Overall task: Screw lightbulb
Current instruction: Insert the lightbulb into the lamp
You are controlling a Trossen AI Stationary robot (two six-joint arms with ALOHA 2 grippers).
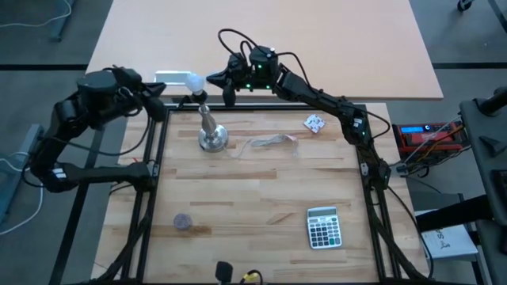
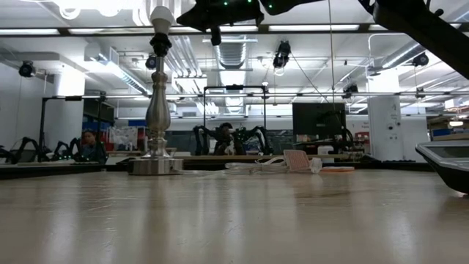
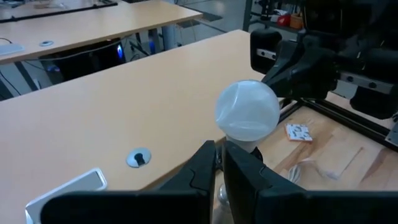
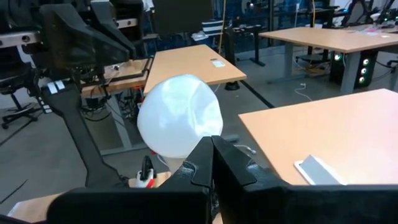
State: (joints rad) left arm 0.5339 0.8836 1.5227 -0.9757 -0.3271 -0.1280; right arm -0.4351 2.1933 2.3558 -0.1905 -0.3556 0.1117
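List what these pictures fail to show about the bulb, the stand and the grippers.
- Whether the lightbulb is threaded into the metal stand: both wrist views have their own fingers over the base; the low view is too small.
- Whether the left gripper touches the bulb's neck: hidden behind its shut fingers.
- Right gripper: contact likewise hidden.
- Calculator: cut off by the low view's edge.

No text, label or number can be read in any view. The calculator shows only blurred keys and a blank display, the red device beside the table has a lit blue readout too small to make out, and the patterned paper scrap carries no legible marks.
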